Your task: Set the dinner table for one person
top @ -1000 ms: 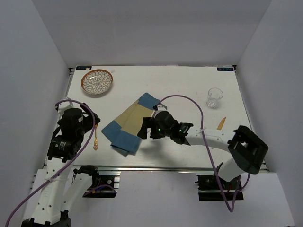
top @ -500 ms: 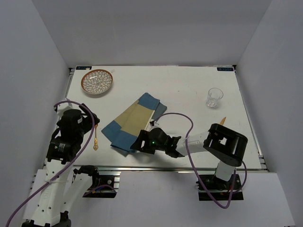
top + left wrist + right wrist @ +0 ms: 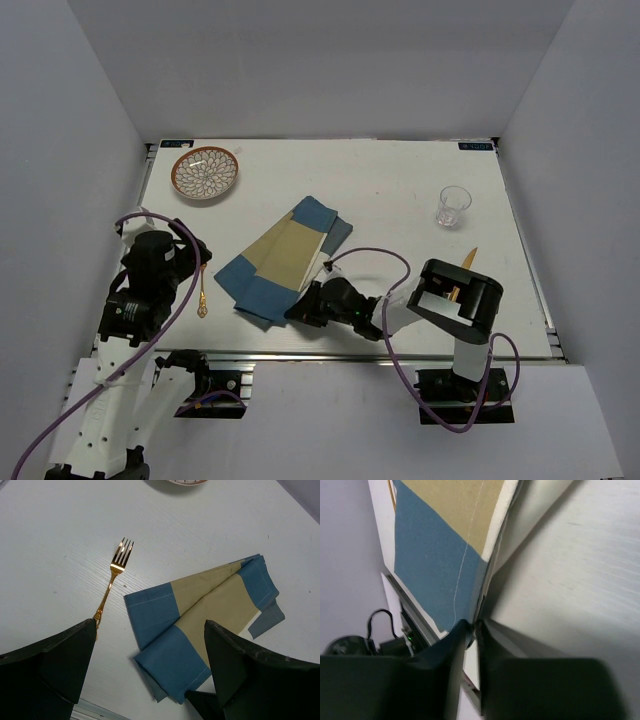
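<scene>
The dinner table (image 3: 400,190) fills the top view, its metal rail along the 6 o'clock edge where both arms are mounted. A folded blue-and-tan placemat (image 3: 275,262) lies on it just toward 8 o'clock from the middle, its long side running from 7 to 1 o'clock.

The right gripper (image 3: 303,305) lies low on the tabletop at the placemat's 5 o'clock edge. In its wrist view the fingers (image 3: 445,650) are drawn almost together, and the cloth's edge appears to be pinched in the slit between them.

The left gripper (image 3: 150,630) hangs over the 9 o'clock side, spread wide and holding nothing. A gold fork (image 3: 112,582) lies below it, tines toward 12 o'clock, just beside the placemat.

A patterned plate (image 3: 204,172) sits at 11 o'clock, a clear glass (image 3: 452,205) at 2 o'clock, and a slim gold piece of cutlery (image 3: 468,260) at 3 o'clock.
</scene>
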Motion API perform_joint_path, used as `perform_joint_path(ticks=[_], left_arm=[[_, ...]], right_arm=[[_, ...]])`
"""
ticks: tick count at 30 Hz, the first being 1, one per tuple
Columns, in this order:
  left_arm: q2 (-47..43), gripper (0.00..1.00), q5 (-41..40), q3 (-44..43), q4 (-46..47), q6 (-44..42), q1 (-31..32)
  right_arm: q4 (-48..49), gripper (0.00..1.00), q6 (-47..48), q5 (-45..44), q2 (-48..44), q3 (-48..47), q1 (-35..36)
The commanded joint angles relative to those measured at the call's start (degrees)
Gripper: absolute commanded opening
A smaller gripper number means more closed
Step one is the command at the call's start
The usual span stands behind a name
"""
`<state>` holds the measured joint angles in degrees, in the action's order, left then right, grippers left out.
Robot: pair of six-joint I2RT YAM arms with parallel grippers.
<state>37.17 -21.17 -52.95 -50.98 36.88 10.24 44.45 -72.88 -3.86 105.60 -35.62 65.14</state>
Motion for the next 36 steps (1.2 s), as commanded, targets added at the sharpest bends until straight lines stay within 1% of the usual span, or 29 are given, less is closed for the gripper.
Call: perform_joint_path(ticks=[1,2,7,8,10,11,13,14,15,16,18,19,20,21,24,27,30,31,32,33,34,36], left_arm=[[0.01,0.98,0.86,-0.23,0.8,-0.67,0.39],[0.1,0.98,0.95,-0.23,0.8,-0.76,0.39],[0.88,0.98,2.79,-0.23,1.67,-1.73,0.39],[1.24,0.98,3.06,-0.31,1.76,-1.99,0.39],[2.64,0.98,3.94,-1.19,1.15,-1.99,0.39],[3.17,0.98,4.46,-1.54,0.8,-1.99,0.39],[4.75,0.98,8.5,-1.55,-0.08,-0.5,0.39],[5.28,0.98,10.77,-1.02,0.35,0.72,0.39],[5.63,0.98,13.67,-0.06,1.31,1.26,0.39],[6.42,0.98,18.66,3.26,2.54,2.04,0.39],[7.39,0.98,21.08,6.79,6.5,4.33,0.39],[8.0,0.98,23.34,8.2,7.12,5.21,0.39],[8.79,0.98,23.97,10.39,8.17,6.17,0.39],[9.06,0.98,24.24,11.02,8.61,6.36,0.39],[8.63,0.98,23.2,11.47,8.01,6.45,0.39],[7.13,0.98,22.05,9.62,5.99,6.18,0.39],[5.99,0.98,19.94,7.86,3.7,5.75,0.39],[5.73,0.98,19.85,7.6,3.26,5.48,0.39],[5.37,0.98,19.68,6.9,2.73,5.39,0.39],[5.11,0.98,19.59,6.55,1.77,5.3,0.39],[4.85,0.98,19.41,6.19,1.33,5.13,0.39],[4.15,0.98,18.89,5.4,0.19,4.87,0.39]], right_arm=[[7.66,0.12,-0.07,-0.8,0.31,3.27,-0.89],[8.89,0.0,-0.07,-0.89,-0.22,3.88,-1.16],[9.52,0.0,1.68,-4.31,-8.82,10.9,-2.91],[8.91,0.0,2.3,-5.01,-12.31,11.96,-3.27],[6.64,0.0,3.97,-5.81,-16.2,14.33,-4.58],[1.4,0.0,4.5,-7.81,-20.83,14.78,-5.37],[-4.08,0.0,6.6,-10.02,-25.42,15.93,-6.96],[-6.71,0.0,7.74,-10.81,-29.36,15.84,-8.01],[-11.27,0.0,9.23,-10.47,-31.05,15.49,-9.15],[-14.27,0.0,11.95,-10.29,-32.03,13.84,-9.51],[-21.03,0.02,13.63,-11.43,-35.37,12.77,-10.3],[-22.63,0.29,14.77,-11.52,-36.33,12.68,-10.39],[-23.69,0.71,15.22,-11.61,-38.43,13.11,-10.74],[-25.27,0.89,15.4,-11.26,-39.5,13.38,-10.74],[-26.43,0.89,16.63,-9.16,-41.7,14.69,-11.09],[-23.19,0.89,16.81,-4.59,-41.01,16.98,-10.92],[-13.46,0.89,16.54,1.38,-36.71,19.18,-10.83],[-8.55,0.89,15.93,5.92,-33.13,19.18,-10.74],[-6.67,0.89,15.75,7.36,-31.35,18.22,-10.65],[-4.74,0.89,15.58,9.03,-27.07,17.69,-10.39],[-0.8,0.89,15.14,11.57,-24.85,17.16,-10.13],[3.52,0.86,14.44,14.3,-18.81,15.85,-9.86]])
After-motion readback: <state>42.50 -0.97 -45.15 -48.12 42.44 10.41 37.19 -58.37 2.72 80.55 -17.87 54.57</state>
